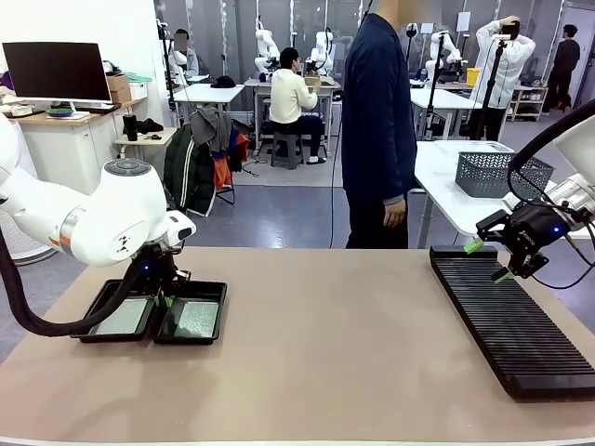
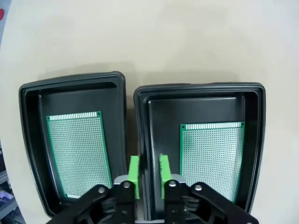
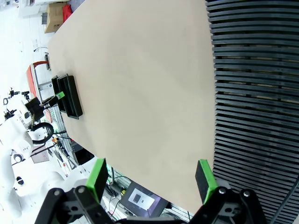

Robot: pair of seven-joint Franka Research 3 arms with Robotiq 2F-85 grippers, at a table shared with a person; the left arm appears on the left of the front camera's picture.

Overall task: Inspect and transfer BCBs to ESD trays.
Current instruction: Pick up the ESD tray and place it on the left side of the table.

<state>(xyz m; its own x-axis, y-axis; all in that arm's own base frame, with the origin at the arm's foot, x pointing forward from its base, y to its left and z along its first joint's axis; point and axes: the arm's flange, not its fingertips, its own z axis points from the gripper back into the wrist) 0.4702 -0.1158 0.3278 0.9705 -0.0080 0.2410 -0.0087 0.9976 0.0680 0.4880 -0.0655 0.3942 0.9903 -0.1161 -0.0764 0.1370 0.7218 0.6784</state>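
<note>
Left gripper (image 2: 149,173): we find it low over the two ESD trays (image 1: 153,316), its green pads a narrow gap apart with nothing between them, straddling the adjoining rims where the trays sit side by side at the left end of the bench (image 1: 316,353). Right gripper (image 3: 152,179): spread wide and empty, hovering above the far end of the long black ribbed rack (image 1: 511,316) at the bench's right end. BCBs: two, one lying flat on the floor of each tray; we count the first board (image 2: 78,154) in the tray on the left of the left wrist view and the second board (image 2: 212,158) in the tray on its right, both perforated green, neither touching a pad. Person (image 1: 376,130): standing at the far side, hands off the bench. Grey mesh basket (image 1: 497,174): on a table behind. Risks, in our judgement: the pads sit so close to the shared rims that a lift or sideways move could catch a rim, tip or drag a tray, and slide a loose board out of place.
</note>
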